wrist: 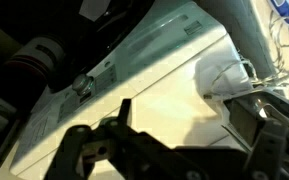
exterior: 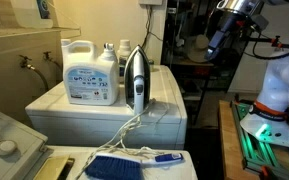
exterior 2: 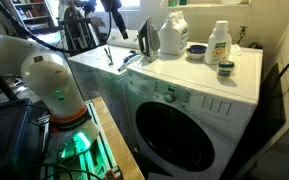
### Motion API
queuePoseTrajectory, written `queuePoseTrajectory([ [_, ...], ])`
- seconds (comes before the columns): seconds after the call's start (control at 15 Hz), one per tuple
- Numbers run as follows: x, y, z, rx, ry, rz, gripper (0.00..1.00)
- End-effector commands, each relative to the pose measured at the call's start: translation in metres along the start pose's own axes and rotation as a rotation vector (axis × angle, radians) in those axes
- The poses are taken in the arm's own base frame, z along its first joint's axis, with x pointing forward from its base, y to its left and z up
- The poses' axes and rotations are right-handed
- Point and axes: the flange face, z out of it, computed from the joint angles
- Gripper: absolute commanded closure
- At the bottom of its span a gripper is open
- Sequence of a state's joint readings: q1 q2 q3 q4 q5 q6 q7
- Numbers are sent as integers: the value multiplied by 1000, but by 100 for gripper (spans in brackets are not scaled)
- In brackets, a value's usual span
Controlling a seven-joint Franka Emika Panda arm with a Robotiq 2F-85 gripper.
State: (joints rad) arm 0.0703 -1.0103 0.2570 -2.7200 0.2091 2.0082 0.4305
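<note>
Arm: white jointed robot arm [exterior 2: 46,72], base lit green, standing on a wooden bench beside the white front-loading washing machine [exterior 2: 189,92]. It is raised high, with the wrist carried above the level of the machine top in both exterior views.

Hand: dark two-fingered gripper [wrist: 174,150], hanging in the air off the machine's side [exterior 2: 116,24]. In the wrist view the fingers [wrist: 84,150] are spread wide with bare space between them. It holds nothing and touches nothing. That view looks down on the machine's control panel and its knob [wrist: 81,85].

Nearest item: black-and-silver steam iron [exterior: 135,78], standing upright on its heel on the machine top, well apart from the gripper and below it. Its white cord [exterior: 132,126] trails down over the side edge.

Containers:
- Large white plastic detergent jug with blue label [exterior: 90,72], upright and capped, just beside the iron. Contents cannot be told.
- White bottle with green label [exterior 2: 218,45], upright and capped, near the back wall.
- Small dark bowl [exterior 2: 196,48], between the jug and the bottle. Its inside is too small to make out.
- Small dark-lidded jar [exterior 2: 226,68], lid on, in front of the bottle.

Other: blue brush [exterior: 112,166], lying on a white surface in the foreground of an exterior view.
</note>
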Motion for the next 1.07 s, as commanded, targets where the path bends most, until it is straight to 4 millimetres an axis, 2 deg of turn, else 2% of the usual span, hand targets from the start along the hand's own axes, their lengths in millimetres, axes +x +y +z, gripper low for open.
queuePoseTrajectory([
  [0.0, 0, 0, 0, -1, -2, 0, 0],
  [0.13, 0, 0, 0, -2, -3, 0, 0],
  [0.27, 26, 20, -5, -38, 28, 68, 0],
  [0.53, 97, 76, -25, -126, 209, 141, 0],
  [0.67, 131, 98, -22, -169, 274, 190, 0],
  [0.8, 161, 112, -8, -195, 295, 233, 0],
  [0.87, 171, 116, 1, -222, 287, 242, 0],
  [0.93, 173, 109, 5, -248, 284, 248, 0],
  [1.0, 154, 115, -8, -209, 295, 225, 0],
])
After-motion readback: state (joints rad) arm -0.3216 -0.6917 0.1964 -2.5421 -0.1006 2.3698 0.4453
